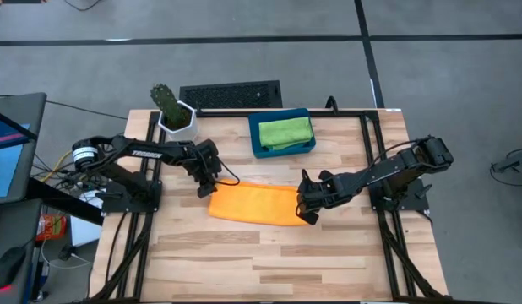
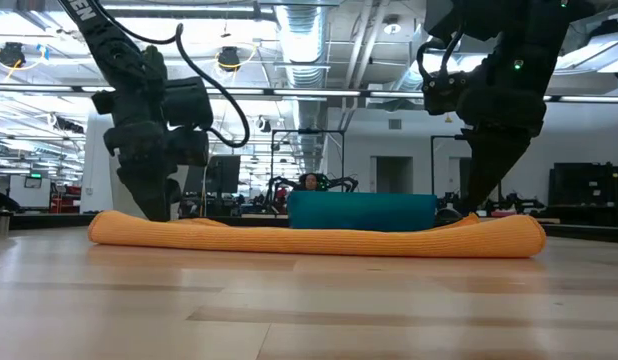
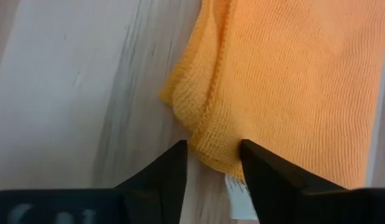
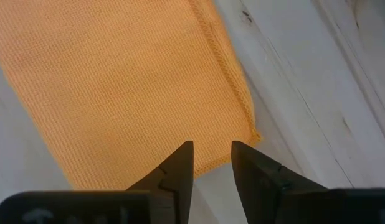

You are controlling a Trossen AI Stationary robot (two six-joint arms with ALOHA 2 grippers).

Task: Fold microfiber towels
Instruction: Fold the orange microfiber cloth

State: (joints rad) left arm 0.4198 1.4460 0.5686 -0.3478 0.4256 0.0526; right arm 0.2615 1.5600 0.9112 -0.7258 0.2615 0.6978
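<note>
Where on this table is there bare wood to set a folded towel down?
Free: the whole near strip below the orange towel, and the wood between towel and blue tray. Crowded: both towel ends, under the left gripper and right gripper, and the cactus pot corner.

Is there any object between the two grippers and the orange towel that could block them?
Nothing visible does. The left gripper is right at the orange towel's left end, the right gripper at its right end, fingers apart. The blue tray with the green towel sits behind it.
</note>
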